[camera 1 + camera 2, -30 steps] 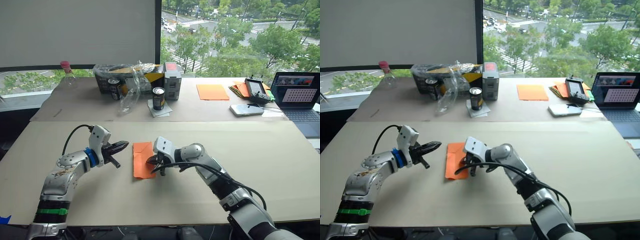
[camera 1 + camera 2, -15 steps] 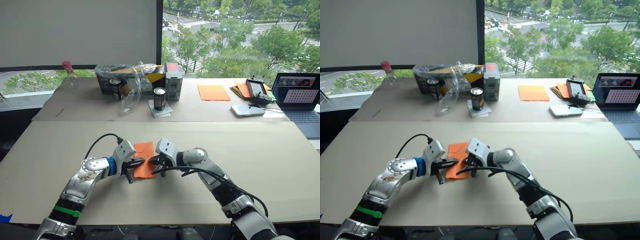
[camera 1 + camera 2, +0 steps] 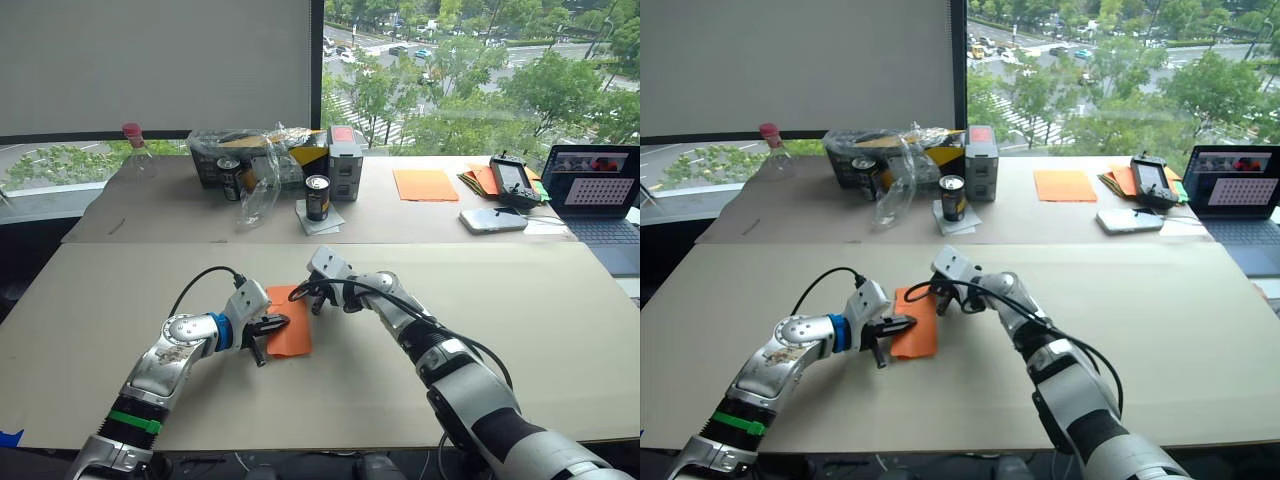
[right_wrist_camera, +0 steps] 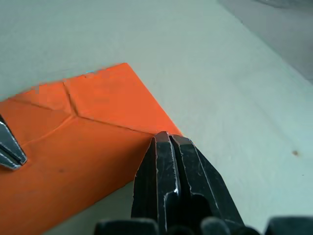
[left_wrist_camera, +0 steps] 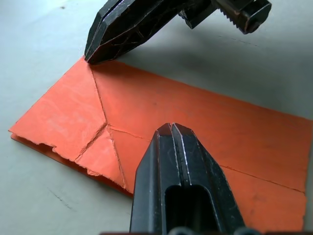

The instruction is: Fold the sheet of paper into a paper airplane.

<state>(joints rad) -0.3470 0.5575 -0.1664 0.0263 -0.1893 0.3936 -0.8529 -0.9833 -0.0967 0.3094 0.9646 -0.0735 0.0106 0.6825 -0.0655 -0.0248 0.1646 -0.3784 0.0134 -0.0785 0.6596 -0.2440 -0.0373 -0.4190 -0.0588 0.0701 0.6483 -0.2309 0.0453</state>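
The paper [image 3: 289,322], folded into a bright orange rectangle crossed by crease lines, is laid flat on the near table [image 3: 560,330], in front of the can [image 3: 317,196] and well apart from it. The left gripper [image 3: 277,322] is pressed down on the paper's left part, its two black fingers [image 5: 178,166] closed together with nothing between them; the paper is pinned under the tips, not gripped. The right gripper [image 3: 303,291] is placed at the paper's far right corner, its fingers [image 4: 171,171] likewise clenched on nothing, with the tips seen at the paper's edge; whether they touch it cannot be told. In the left wrist view the right gripper's tip is seen resting at one corner of the paper, where a diagonal crease begins. A torn, ragged stretch is seen along one long edge of the paper.

On the far table [image 3: 420,215], behind the can, a plastic-wrapped box [image 3: 250,155] and a grey carton [image 3: 345,160] are set. To the right of the can lie a paler orange sheet [image 3: 425,184], a stack of coloured papers [image 3: 478,178], a phone [image 3: 493,219] and a laptop [image 3: 600,190]. A bottle [image 3: 133,145] with a pink cap is stood well to the can's left.
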